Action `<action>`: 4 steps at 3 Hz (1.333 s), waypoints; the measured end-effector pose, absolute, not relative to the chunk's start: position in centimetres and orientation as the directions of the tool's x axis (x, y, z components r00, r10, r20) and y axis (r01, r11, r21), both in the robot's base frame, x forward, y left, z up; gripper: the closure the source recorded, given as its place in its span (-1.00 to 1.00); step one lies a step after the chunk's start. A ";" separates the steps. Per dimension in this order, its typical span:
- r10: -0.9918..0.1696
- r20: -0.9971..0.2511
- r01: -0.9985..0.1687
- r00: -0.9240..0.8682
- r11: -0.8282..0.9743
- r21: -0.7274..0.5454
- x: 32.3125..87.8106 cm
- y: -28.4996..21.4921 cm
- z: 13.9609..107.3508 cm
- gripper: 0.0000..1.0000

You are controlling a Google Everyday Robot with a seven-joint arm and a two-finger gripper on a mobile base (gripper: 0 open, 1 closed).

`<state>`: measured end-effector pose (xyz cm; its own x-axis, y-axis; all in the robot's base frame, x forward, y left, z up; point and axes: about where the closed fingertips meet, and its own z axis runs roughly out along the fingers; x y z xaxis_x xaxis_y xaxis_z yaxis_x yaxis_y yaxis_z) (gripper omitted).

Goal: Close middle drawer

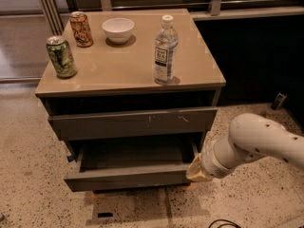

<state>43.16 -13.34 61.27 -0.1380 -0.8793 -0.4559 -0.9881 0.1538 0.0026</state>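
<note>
The middle drawer (128,178) is a dark grey, unscratched, handle-less front. It stands pulled out below the scratched top front, and its empty inside shows. My gripper (196,170), pale tan at the end of a white arm (259,144), is at the right end of that drawer front, at or touching its corner. It holds nothing that I can see.
The wider scratched drawer front (133,122) sits above, slightly out. On the tan cabinet top (118,65) stand a water bottle (165,50), a green can (61,56), an orange can (81,29) and a white bowl (118,29). Speckled floor lies around, with a dark wall at the right.
</note>
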 end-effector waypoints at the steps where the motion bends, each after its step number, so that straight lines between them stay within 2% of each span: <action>1: -0.844 -0.504 -0.982 -0.185 0.169 0.079 43.3 -12.1 54.0 1.00; 2: -0.814 -0.538 -0.975 -0.220 0.176 0.133 43.4 -11.3 49.2 1.00; 3: -0.814 -0.538 -0.975 -0.220 0.176 0.132 43.4 -11.3 49.2 1.00; 4: -0.843 -0.518 -0.989 -0.143 0.147 0.033 44.4 -11.2 45.9 1.00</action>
<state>44.38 -11.18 45.93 -0.1426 -0.8433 -0.5181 -0.9886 0.1471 0.0327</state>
